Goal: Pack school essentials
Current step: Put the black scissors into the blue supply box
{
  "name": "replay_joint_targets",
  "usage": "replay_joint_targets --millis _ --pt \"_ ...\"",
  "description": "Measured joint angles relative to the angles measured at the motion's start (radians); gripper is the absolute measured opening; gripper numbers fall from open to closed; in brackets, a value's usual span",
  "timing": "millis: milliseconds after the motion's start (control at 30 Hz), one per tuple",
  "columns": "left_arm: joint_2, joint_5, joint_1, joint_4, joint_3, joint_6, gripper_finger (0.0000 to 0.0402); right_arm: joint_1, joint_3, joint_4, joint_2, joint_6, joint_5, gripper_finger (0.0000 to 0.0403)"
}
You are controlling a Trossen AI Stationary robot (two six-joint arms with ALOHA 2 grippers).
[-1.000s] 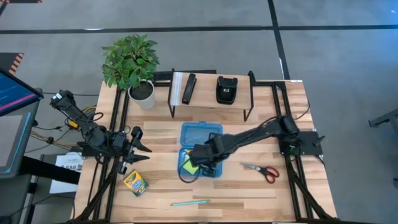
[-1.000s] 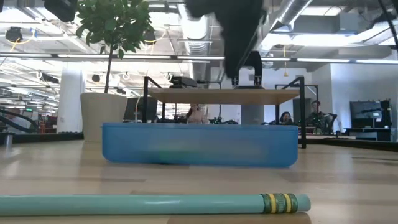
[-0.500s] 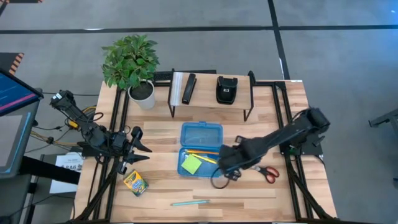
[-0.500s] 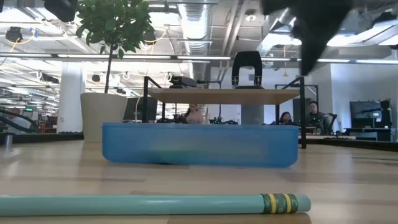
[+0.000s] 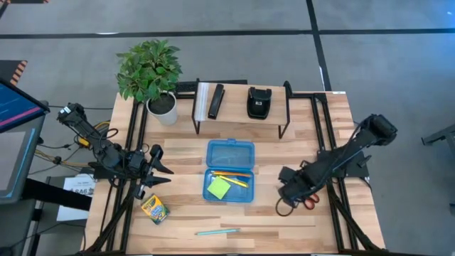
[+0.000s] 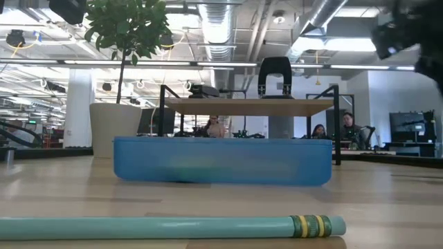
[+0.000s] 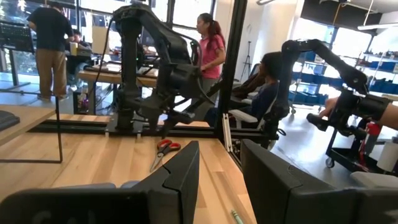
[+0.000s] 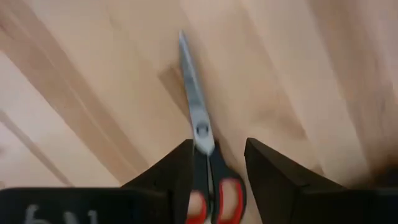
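Note:
The red-handled scissors point(image 8: 200, 118) lie flat on the table, right of the blue box point(image 5: 229, 182). My right gripper point(image 8: 217, 148) hangs open above them, one finger on each side of the handle end point(image 8: 214, 200), and I see no contact. In the high view it point(image 5: 287, 192) covers most of the scissors point(image 5: 311, 203). The open box holds the lime-green pad point(image 5: 218, 188) and yellow and orange pencils point(image 5: 232, 177). The crayon box point(image 5: 153, 208) and teal pencil point(image 5: 217, 231) lie on the table. My left gripper point(image 5: 161, 171) waits open at the table's left edge.
The box lid point(image 5: 229, 152) lies open behind the box. A low shelf point(image 5: 242, 121) at the far edge carries a black bar point(image 5: 215, 101) and a black pouch point(image 5: 257, 102). A potted plant point(image 5: 151, 71) stands at the far left. People are in the room beyond.
My right gripper has swung from above the blue box toward the table's right edge and now stands over the scissors. The pad and pencils stay in the box.

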Motion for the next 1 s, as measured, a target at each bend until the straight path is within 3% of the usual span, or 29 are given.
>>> replay_joint_targets --millis 300,500,767,1000 --pt "0.0 0.0 0.0 0.0 0.0 0.0 0.0107 0.09 -0.011 0.002 0.002 0.111 -0.123 0.0213" --pt "0.0 0.0 0.0 0.0 0.0 0.0 0.0107 0.126 -0.024 0.004 0.001 0.206 -0.144 0.0234" --pt "0.0 0.0 0.0 0.0 0.0 0.0 0.0107 0.183 -0.231 0.182 -0.063 0.339 -0.202 0.023" --pt "0.0 0.0 0.0 0.005 0.0 0.0 0.0107 0.212 -0.307 0.252 -0.084 0.387 -0.198 0.0227"
